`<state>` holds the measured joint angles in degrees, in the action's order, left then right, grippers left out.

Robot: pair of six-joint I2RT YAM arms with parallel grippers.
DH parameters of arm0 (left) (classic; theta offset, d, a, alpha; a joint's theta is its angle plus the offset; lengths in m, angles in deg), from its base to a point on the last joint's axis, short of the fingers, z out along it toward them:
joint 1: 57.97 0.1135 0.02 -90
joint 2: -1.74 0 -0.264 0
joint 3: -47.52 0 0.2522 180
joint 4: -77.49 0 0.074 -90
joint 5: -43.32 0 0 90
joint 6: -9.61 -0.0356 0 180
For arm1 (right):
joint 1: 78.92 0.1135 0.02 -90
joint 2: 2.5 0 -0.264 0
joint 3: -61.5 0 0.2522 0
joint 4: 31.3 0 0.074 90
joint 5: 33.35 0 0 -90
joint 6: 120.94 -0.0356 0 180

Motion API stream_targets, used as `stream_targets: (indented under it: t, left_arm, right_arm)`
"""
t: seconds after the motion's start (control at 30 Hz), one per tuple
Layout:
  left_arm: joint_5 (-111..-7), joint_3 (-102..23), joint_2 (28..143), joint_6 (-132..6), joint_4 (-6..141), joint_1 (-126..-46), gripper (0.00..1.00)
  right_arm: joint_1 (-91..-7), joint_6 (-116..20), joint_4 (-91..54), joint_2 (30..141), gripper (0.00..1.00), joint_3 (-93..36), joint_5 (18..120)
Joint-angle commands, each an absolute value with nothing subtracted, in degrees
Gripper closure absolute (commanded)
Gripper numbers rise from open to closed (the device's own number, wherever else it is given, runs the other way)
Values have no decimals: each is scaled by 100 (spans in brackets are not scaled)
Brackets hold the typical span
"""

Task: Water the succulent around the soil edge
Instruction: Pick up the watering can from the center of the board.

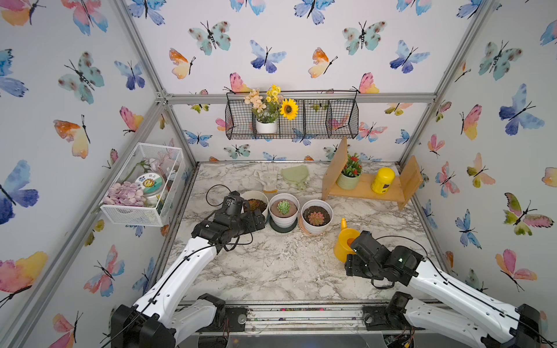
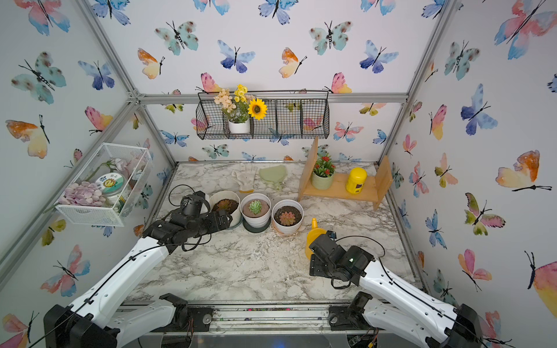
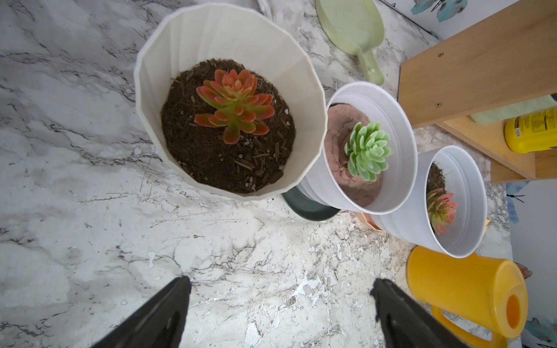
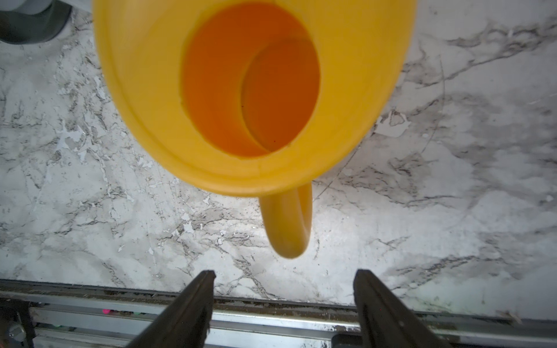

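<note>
— Where's the watering can (image 1: 343, 244)?
— Upright on the bench (image 1: 271, 271), near right, just right of the three pots (image 1: 283, 222), spout on its far side.
— Gripped?
— No. The right end effector (image 4: 284, 274) is spread and empty; the can's handle lies just beyond its fingertips.
— And the left end effector (image 3: 281, 281)?
— Spread too, empty, above the bench beside the cream pot (image 3: 229, 33) at the row's left, where an orange succulent (image 3: 235, 105) sits in dark soil (image 3: 211, 162).
</note>
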<state>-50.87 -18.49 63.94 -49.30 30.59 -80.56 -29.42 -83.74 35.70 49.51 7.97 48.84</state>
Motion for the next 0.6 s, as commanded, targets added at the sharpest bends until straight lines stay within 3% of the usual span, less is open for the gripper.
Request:
stream_targets:
  t: [0.0,0.57]
  left_arm:
    - [-5136,-1910,6432,-5028,3177,-8100,1]
    - [-5181,-1723,6371,-5069,3280,-8183,2]
  right_arm:
    - [-2908,-8180,3435,4962,22,740,4534]
    - [-2913,-8048,3005,5168,31,1037,4069]
